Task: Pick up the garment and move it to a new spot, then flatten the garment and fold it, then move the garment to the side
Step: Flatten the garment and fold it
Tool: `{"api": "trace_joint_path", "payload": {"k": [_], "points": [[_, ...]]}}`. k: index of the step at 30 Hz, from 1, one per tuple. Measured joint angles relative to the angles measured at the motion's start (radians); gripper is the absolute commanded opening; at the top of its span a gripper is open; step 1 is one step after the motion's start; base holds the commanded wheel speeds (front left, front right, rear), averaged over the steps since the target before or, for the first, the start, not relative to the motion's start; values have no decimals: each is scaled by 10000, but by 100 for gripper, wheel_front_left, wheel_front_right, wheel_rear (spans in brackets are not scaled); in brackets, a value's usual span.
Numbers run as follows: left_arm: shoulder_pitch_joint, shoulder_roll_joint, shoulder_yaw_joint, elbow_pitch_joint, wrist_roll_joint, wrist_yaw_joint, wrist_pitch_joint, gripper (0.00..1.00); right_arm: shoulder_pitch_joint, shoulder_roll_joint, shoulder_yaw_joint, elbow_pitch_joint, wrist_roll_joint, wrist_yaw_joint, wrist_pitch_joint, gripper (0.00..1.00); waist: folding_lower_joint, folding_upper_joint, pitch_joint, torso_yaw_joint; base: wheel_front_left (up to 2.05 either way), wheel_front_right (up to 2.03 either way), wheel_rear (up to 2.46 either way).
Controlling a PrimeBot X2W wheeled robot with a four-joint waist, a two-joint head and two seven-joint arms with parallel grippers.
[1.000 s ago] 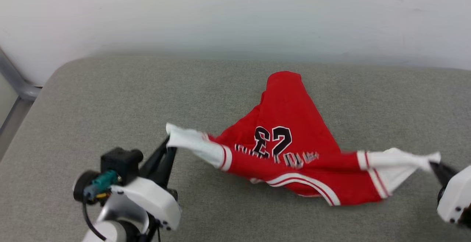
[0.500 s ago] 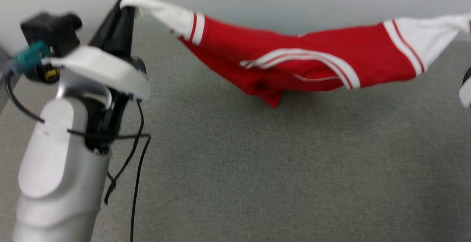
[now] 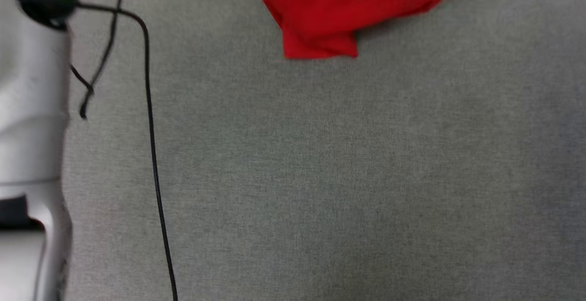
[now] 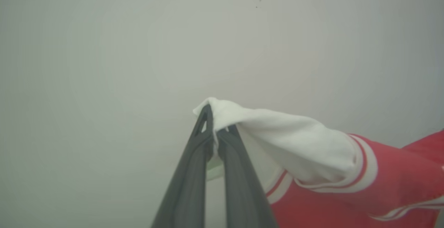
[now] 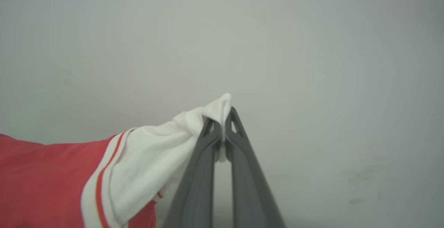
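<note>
Red garment (image 3: 329,12) hanging across top edge of head view, lower hem over grey padded surface (image 3: 320,177). One white sleeve tip clamped in left gripper (image 4: 215,134), the other in right gripper (image 5: 222,124). Wide grey expanse below; black cable (image 3: 153,177) near left edge.

Grey, seemingly fabric-covered surface (image 3: 348,191) beneath a plain pale wall (image 4: 104,47).

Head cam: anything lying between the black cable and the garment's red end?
No. In the head view the stretch of grey surface between the cable and the garment is bare.
</note>
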Motion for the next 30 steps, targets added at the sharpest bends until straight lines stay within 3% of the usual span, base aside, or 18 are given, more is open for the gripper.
{"api": "trace_joint_path", "payload": {"k": [10, 17, 30], "points": [[-3023, 782, 63, 1283, 265, -151, -286, 0, -3384, 54, 832, 1459, -228, 0, -853, 0, 0, 0, 1575, -265, 0, 0, 0], [-3738, 1181, 128, 1724, 136, -173, -370, 0, -4944, 142, 1586, 2460, -253, 0, -1308, 0, -1, 0, 2698, -382, 0, 0, 0], [-2230, 740, 65, 2890, -619, -255, -527, 0, -3819, 1030, 1720, 4449, -113, 0, -1676, 0, -2, 0, 3038, -429, 0, 0, 0]]}}
